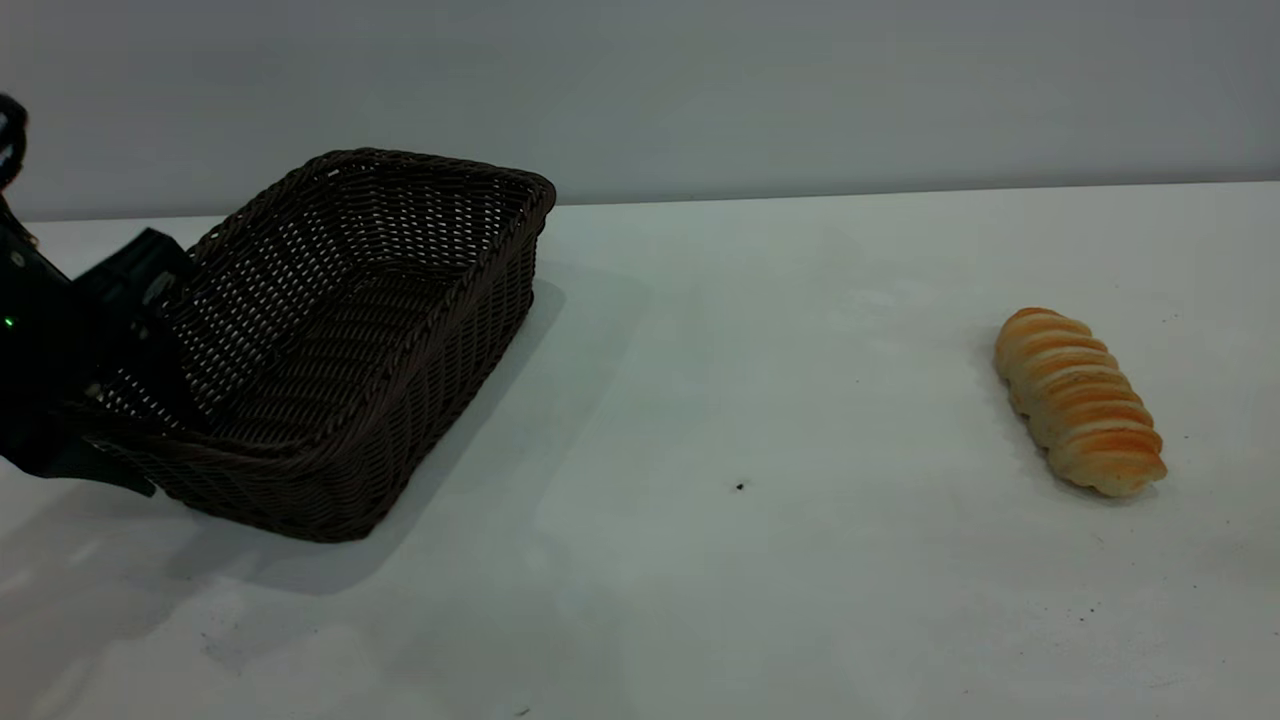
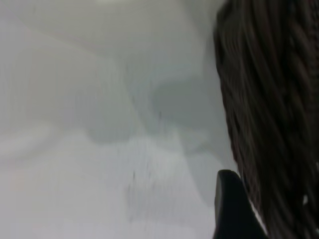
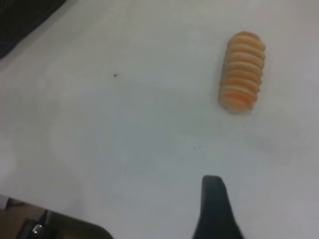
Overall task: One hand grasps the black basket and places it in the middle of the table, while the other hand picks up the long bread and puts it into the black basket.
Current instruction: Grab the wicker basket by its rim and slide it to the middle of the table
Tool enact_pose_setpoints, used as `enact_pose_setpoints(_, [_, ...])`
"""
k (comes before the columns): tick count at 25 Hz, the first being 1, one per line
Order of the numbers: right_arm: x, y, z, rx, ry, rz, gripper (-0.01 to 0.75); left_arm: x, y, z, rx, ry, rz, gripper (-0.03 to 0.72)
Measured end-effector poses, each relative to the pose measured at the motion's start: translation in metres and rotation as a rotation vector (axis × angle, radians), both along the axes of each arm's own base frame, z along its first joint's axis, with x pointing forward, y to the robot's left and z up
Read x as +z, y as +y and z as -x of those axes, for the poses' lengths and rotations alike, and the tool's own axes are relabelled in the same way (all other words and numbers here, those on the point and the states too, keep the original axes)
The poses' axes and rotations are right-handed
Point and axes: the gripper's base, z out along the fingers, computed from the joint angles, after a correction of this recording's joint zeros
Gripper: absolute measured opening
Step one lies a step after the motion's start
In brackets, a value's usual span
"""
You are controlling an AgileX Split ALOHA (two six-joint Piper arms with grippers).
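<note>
The black basket (image 1: 330, 480) is on the left of the table (image 1: 760, 330), tilted, with a shadow under its near end. My left gripper (image 1: 150, 385) is shut on the basket's left wall, one finger inside and one outside. In the left wrist view one dark finger (image 2: 232, 209) lies against the wicker wall (image 2: 271, 99). The long bread (image 1: 1080, 412) lies on the table at the right, apart from everything. In the right wrist view the bread (image 3: 242, 72) is ahead of my right gripper (image 3: 264, 209), which is open and empty above the table; only one finger (image 3: 214, 204) shows.
A tiny dark speck (image 1: 740, 486) marks the tabletop between basket and bread. A grey wall runs behind the table's far edge. In the right wrist view the basket's corner (image 3: 22, 17) shows far off, and the table's edge (image 3: 60, 214) is near.
</note>
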Motion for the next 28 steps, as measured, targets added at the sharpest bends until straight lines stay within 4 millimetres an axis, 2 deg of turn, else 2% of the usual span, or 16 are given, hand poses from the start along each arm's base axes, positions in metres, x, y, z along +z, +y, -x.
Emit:
enact_pose_setpoints(2, [-0.001,0.0,0.001,0.004,0.012,0.002,0.506,-0.007,0.002,-0.003,0.014,-0.011,-0.014,0.443])
enact_pose_setpoints(4, [-0.002,0.0,0.002,0.008,0.027,0.003,0.506,-0.013,0.002,-0.004,0.036,-0.013,-0.018,0.404])
enact_pose_setpoints(5, [-0.002,0.0,0.002,0.01,0.032,0.003,0.506,-0.016,0.003,-0.005,0.048,-0.012,-0.016,0.368])
enact_pose_setpoints(7, [-0.003,0.001,0.002,0.011,0.037,0.003,0.506,-0.019,0.003,-0.006,0.067,-0.006,-0.01,0.235])
enact_pose_setpoints(9, [-0.003,0.001,0.002,0.012,0.039,0.004,0.506,-0.018,0.002,-0.009,0.111,-0.021,0.003,0.145])
enact_pose_setpoints(13, [-0.003,0.001,0.002,0.012,0.039,0.004,0.506,-0.014,-0.001,-0.016,0.056,-0.03,0.006,0.138])
enact_pose_setpoints(15, [-0.003,0.001,0.002,0.012,0.038,0.004,0.506,-0.008,-0.004,-0.027,-0.021,-0.061,-0.001,0.138])
enact_pose_setpoints(19, [-0.002,0.0,0.002,0.008,0.027,0.003,0.506,0.013,-0.016,-0.059,-0.275,-0.131,-0.016,0.138])
enact_pose_setpoints(22, [-0.002,0.0,0.002,0.008,0.025,0.004,0.506,0.019,-0.03,-0.085,-0.506,-0.144,-0.009,0.138])
enact_pose_setpoints(25, [-0.002,0.0,0.002,0.008,0.025,0.004,0.506,0.011,-0.047,-0.103,-0.681,-0.102,0.012,0.138])
enact_pose_setpoints(28, [-0.002,0.0,0.002,0.01,0.032,0.005,0.506,0.001,-0.059,-0.113,-0.775,-0.052,-0.011,0.138])
